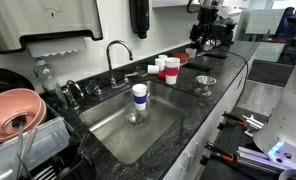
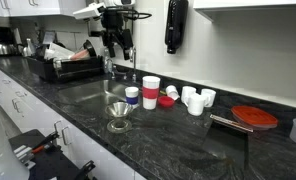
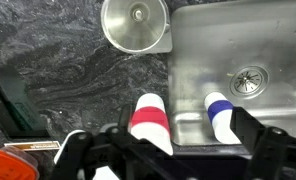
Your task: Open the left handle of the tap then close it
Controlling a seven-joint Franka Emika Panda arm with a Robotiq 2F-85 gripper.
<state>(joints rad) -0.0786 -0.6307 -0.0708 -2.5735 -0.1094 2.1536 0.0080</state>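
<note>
Apparently little of the task is done yet. In an exterior view the tap [image 1: 110, 62] stands at the back rim of the sink [image 1: 108, 135], its thin spout arching forward over the basin. No stream shows under the spout. The small handles at its base are too small to read, so whether the left one is turned cannot be told.

The gripper [image 3: 170, 150] is well apart from the tap. The wrist view shows its fingers [image 3: 76, 148] spread wide with nothing between them. They look down on the counter [image 3: 58, 60] and the near part of the sink, not on the tap, which is absent from that view. Below the gripper lie a steel funnel [image 3: 136, 22] on the counter, a red-banded cup [image 3: 148, 118] at the sink's edge and a blue-banded cup [image 3: 218, 110] near the drain [image 3: 250, 80]. The exterior view with the tap puts the arm [image 1: 208, 25] high above the counter by the sink, over the cups and the funnel.

Judging from this, both halves of the task are probably left. The gripper must travel to the tap's base, engage the left handle and swing it open, then swing it back shut. Nothing here shows contact with the handle. Since no water is seen running, the tap is likely shut now.
</note>
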